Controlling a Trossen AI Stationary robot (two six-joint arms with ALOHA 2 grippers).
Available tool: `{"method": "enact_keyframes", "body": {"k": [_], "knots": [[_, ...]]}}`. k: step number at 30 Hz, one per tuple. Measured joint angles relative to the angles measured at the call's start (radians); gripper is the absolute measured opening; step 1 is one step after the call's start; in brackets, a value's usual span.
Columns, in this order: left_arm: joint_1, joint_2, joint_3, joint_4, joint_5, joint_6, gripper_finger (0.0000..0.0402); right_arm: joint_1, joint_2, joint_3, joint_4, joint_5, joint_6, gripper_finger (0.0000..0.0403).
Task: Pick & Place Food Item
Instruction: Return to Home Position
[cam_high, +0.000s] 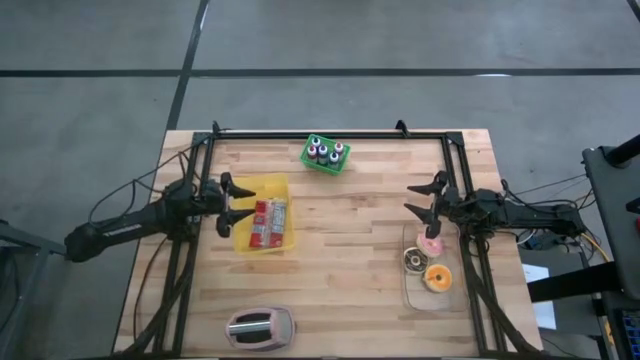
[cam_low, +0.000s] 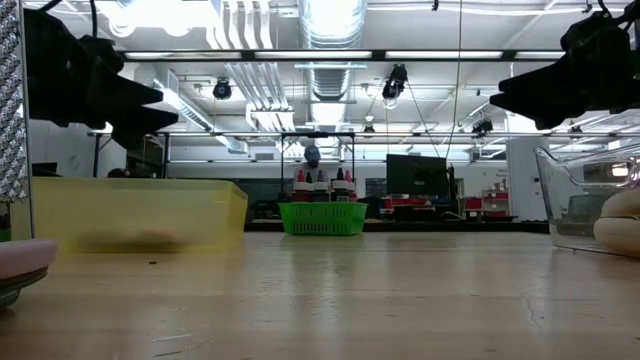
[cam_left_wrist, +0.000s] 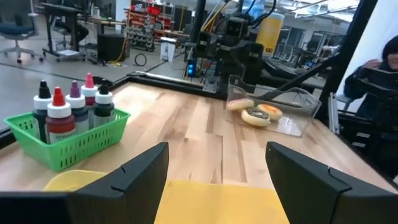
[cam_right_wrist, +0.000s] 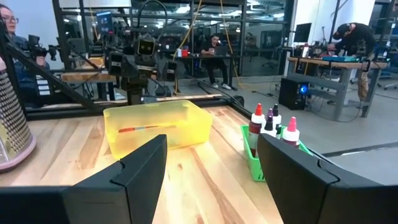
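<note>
Three doughnuts, pink (cam_high: 430, 245), chocolate (cam_high: 413, 260) and orange (cam_high: 438, 277), lie in a clear tray (cam_high: 412, 293) at the table's right. A yellow bin (cam_high: 262, 185) at the left holds red-wrapped packets (cam_high: 267, 222). My left gripper (cam_high: 248, 203) stands open and level above the bin's left edge, pointing toward the table's right; the left wrist view shows nothing between its fingers (cam_left_wrist: 217, 149). My right gripper (cam_high: 410, 198) stands open and level just beyond the tray's far end, pointing toward the table's left, also with nothing between its fingers (cam_right_wrist: 211, 140).
A green basket (cam_high: 325, 153) of small colour bottles stands at the far middle. A pink-and-metal grater (cam_high: 260, 327) sits near the front edge. A black frame (cam_high: 330, 134) runs along the table's far and side edges. Bare wood lies between bin and tray. People are in the room beyond.
</note>
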Motion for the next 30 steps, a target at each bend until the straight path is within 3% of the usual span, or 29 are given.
{"method": "enact_keyframes", "body": {"k": [11,22,26,30], "knots": [[-0.026,-0.095,0.000,0.001,-0.028,-0.039,0.0273,0.000,0.001,0.000,0.001,0.018,0.002,0.0247],[-0.029,-0.097,0.000,-0.001,-0.114,-0.008,0.0273,0.000,0.078,0.001,0.017,0.226,0.008,0.0247],[-0.029,-0.096,0.000,-0.010,-0.115,0.025,0.0273,0.000,0.108,0.001,0.017,0.207,0.003,0.0247],[-0.030,-0.089,0.000,-0.013,-0.115,0.005,0.0273,0.006,0.101,0.001,0.017,0.125,-0.007,0.0247]]}}
